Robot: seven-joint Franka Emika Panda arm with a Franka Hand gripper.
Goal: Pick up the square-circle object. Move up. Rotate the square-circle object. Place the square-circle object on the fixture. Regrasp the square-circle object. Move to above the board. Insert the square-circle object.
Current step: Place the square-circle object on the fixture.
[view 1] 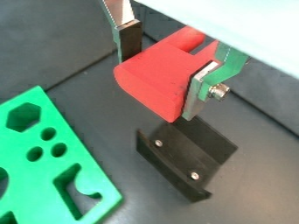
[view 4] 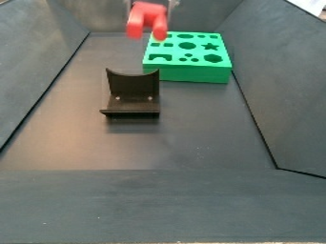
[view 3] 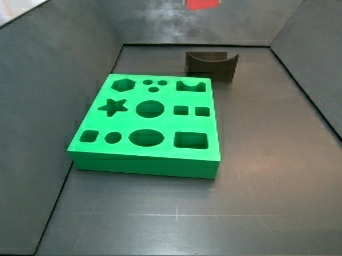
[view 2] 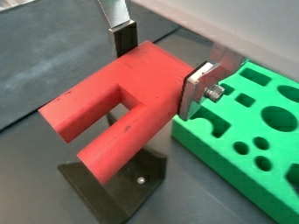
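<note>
While the claw point(view 1: 163, 66) hangs in the air above the fixture point(view 1: 187, 157), its two flat silver fingers point(view 1: 208, 83) are drawn in against the square-circle object point(view 1: 162, 80) and pinch it between them. In both wrist views the dark pad of one finger point(view 2: 122, 37) lies against one side of the red body and the plate with a bolt presses the opposite side, so the jaws are only as far apart as the block is wide. Nothing else touches the claw.

The square-circle object point(view 2: 117, 109) is a red block with a boxy body at the gripped end and two prong-like legs running out from it, a slot between them. In a wrist view the legs reach out over the fixture's base plate point(view 2: 122, 188), clear of it. In a side view the red piece point(view 4: 148, 19) shows high above the floor, behind the fixture point(view 4: 130, 93) and at the far left corner of the board point(view 4: 192, 55); in a side view only a small red patch point(view 3: 202, 4) of it shows at the upper border, over the fixture point(view 3: 213, 63).

The board point(view 3: 147, 125) lies flat on the dark floor, bright green, with star, round and square cut-outs, near the fixture but apart from it.
</note>
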